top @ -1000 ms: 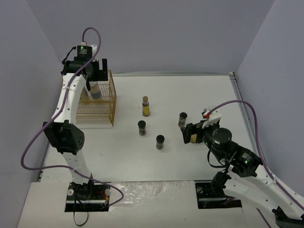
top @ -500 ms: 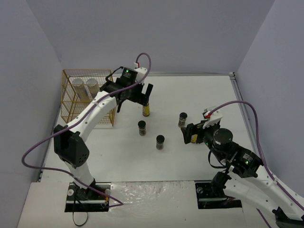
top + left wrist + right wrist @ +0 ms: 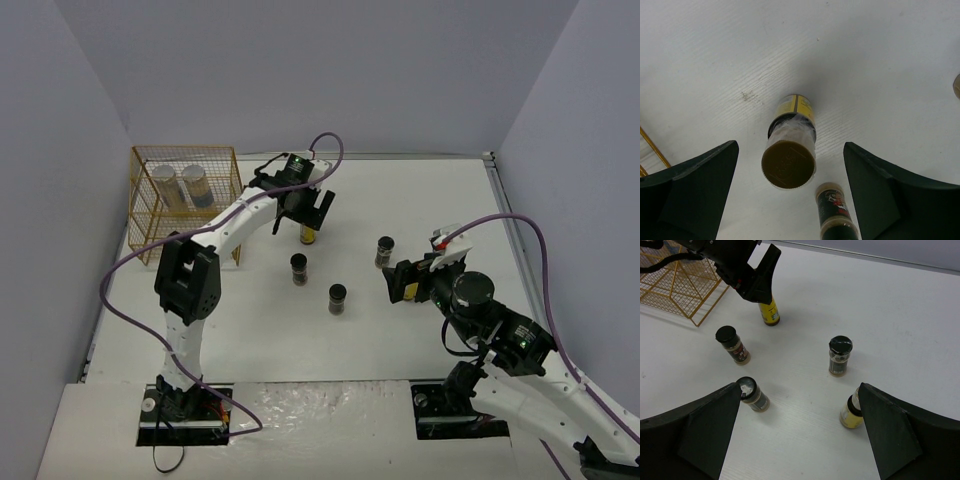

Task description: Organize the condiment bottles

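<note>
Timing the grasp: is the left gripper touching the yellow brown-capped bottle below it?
Apart. Left wrist view: bare table shows between the yellow bottle and each finger of the open left gripper.

Room ea. side of yellow bottle, jar nr.
</note>
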Action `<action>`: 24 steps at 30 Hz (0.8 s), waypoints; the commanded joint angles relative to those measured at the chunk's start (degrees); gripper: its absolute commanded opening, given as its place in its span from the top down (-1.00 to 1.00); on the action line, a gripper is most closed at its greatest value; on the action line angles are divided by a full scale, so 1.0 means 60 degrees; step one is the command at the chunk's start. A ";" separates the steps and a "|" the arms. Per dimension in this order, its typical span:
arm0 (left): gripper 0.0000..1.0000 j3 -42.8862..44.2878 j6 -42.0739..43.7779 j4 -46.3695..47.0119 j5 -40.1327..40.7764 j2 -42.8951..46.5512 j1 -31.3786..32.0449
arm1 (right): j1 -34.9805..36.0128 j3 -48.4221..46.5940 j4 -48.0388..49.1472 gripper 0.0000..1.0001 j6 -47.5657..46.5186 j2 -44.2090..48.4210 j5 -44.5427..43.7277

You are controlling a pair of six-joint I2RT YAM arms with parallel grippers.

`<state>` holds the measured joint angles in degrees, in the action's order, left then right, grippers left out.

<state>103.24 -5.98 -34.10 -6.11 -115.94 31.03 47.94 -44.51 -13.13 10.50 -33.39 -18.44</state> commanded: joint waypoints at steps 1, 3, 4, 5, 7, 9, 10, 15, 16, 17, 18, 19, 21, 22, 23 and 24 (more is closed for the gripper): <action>-0.64 0.0642 0.0132 0.0651 0.0168 0.0193 -0.0015 | -0.0014 -0.0022 0.0621 -1.00 0.0059 -0.0053 -0.0164; -0.62 0.0759 0.0132 0.0639 0.0177 0.0089 -0.0029 | -0.0015 -0.0022 0.0621 -1.00 0.0066 -0.0053 -0.0179; -0.62 0.0830 0.0132 0.0621 0.0171 0.0035 -0.0029 | -0.0009 -0.0022 0.0621 -1.00 0.0066 -0.0059 -0.0179; -0.58 0.0883 0.0137 0.0591 0.0164 -0.0002 -0.0024 | -0.0007 -0.0022 0.0621 -1.00 0.0071 -0.0060 -0.0179; -0.48 0.0963 0.0147 0.0532 0.0154 -0.0042 -0.0015 | -0.0007 -0.0002 0.0621 -1.00 0.0081 -0.0050 -0.0179; -0.32 0.1019 0.0161 0.0513 0.0184 -0.0042 -0.0029 | -0.0007 -0.0002 0.0621 -1.00 0.0086 -0.0046 -0.0179; -0.25 0.1044 0.0168 0.0506 0.0198 -0.0042 -0.0029 | -0.0007 -0.0001 0.0621 -1.00 0.0081 -0.0053 -0.0186; 0.14 0.1191 0.0198 0.0374 0.0213 -0.0078 -0.0022 | -0.0007 0.0000 0.0621 -1.00 0.0073 -0.0061 -0.0193; 0.19 0.1204 0.0204 0.0355 0.0213 -0.0085 -0.0016 | -0.0007 -0.0007 0.0621 -1.00 0.0067 -0.0061 -0.0193; 0.34 0.1206 0.0205 0.0317 0.0227 -0.0065 -0.0015 | -0.0007 -0.0015 0.0621 -1.00 0.0073 -0.0061 -0.0193; 0.50 0.1205 0.0204 0.0277 0.0242 -0.0038 -0.0015 | -0.0007 -0.0022 0.0621 -1.00 0.0080 -0.0060 -0.0193; 0.62 0.1191 0.0191 0.0249 0.0242 0.0024 -0.0015 | -0.0007 -0.0015 0.0621 -1.00 0.0073 -0.0053 -0.0193; 0.88 0.1185 0.0168 0.0162 0.0242 0.0248 -0.0015 | -0.0007 -0.0008 0.0621 -1.00 0.0066 -0.0054 -0.0193; 0.99 0.1201 0.0152 0.0084 0.0242 0.0421 -0.0015 | -0.0007 -0.0008 0.0621 -1.00 0.0066 -0.0060 -0.0190; 1.00 0.1231 0.0122 -0.0027 0.0242 0.0605 -0.0015 | -0.0007 -0.0008 0.0621 -1.00 0.0066 -0.0061 -0.0180; 1.00 0.1282 0.0083 -0.0171 0.0260 0.0811 -0.0021 | -0.0007 -0.0019 0.0626 -1.00 0.0060 -0.0061 -0.0179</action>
<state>107.07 -5.11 -34.30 -5.30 -118.02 31.03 47.94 -44.45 -13.14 10.50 -33.36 -18.46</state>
